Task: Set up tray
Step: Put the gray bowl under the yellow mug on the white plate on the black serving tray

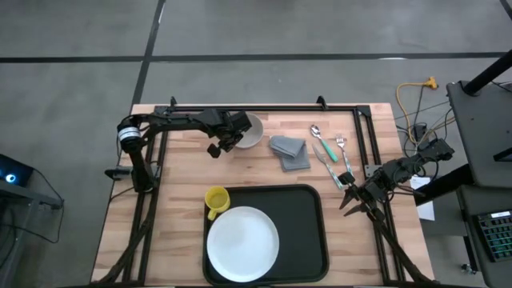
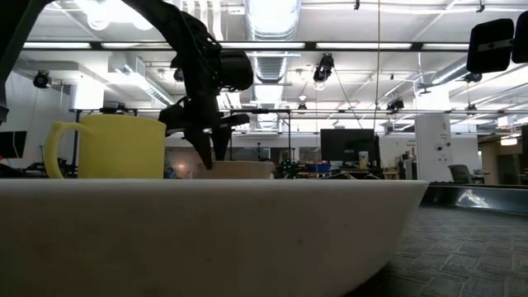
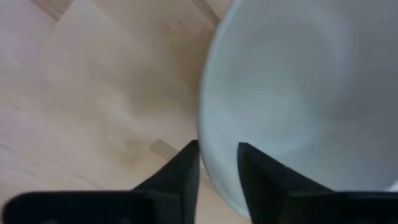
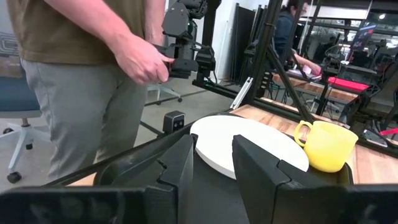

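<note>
The tray [image 1: 308, 232] sits well away from the left gripper [image 1: 232, 138], toward the near edge of the table, with the white plate [image 1: 242, 244] and the yellow mug [image 1: 216, 200] already on it. The left gripper is down at the white bowl [image 1: 252, 132]. Its two fingers [image 3: 183, 177] sit on either side of the bowl's rim, one outside and one inside, close to the rim, but I cannot tell if they squeeze it yet.

The rim is thin and smooth. If the pinch is weak, I think the bowl could slip out or tip when lifted. It could also bump the mug on the way to the tray.

The right gripper [image 1: 352, 194] waits beside the tray's right edge, its fingers a little apart and holding nothing.
</note>
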